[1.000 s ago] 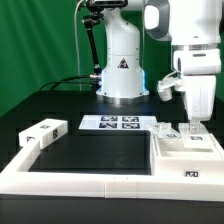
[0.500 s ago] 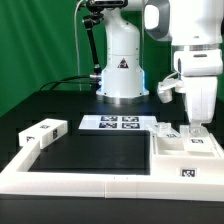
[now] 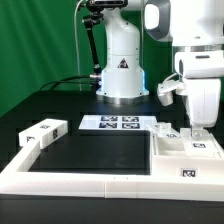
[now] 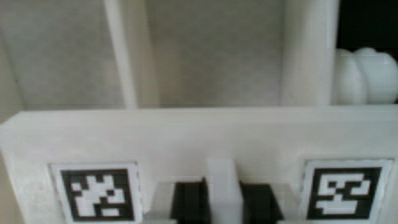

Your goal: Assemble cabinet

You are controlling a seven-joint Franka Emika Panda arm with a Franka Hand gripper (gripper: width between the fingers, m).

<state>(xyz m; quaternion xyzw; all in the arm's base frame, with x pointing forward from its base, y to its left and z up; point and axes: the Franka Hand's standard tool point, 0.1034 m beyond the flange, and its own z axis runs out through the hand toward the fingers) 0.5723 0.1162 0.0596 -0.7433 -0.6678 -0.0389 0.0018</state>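
Observation:
The white cabinet parts [image 3: 184,152] lie grouped at the exterior view's right, with small tags on top and one on the front face. My gripper [image 3: 199,130] reaches straight down onto their far right part. In the wrist view a white cabinet piece [image 4: 214,135] with two tags fills the lower picture. My gripper [image 4: 222,202] has its black fingers [image 4: 187,203] pressed against either side of a thin white rib of that piece. Another white tagged block [image 3: 42,133] lies apart at the exterior view's left.
The marker board [image 3: 122,123] lies flat at the back middle, in front of the robot base [image 3: 122,70]. A long low white border rail [image 3: 80,182] runs along the front and left of the black mat [image 3: 95,152]. A green curtain hangs behind.
My gripper and arm have shifted slightly toward the exterior view's right. The cabinet piece in my gripper has slid toward the front of the cabinet.

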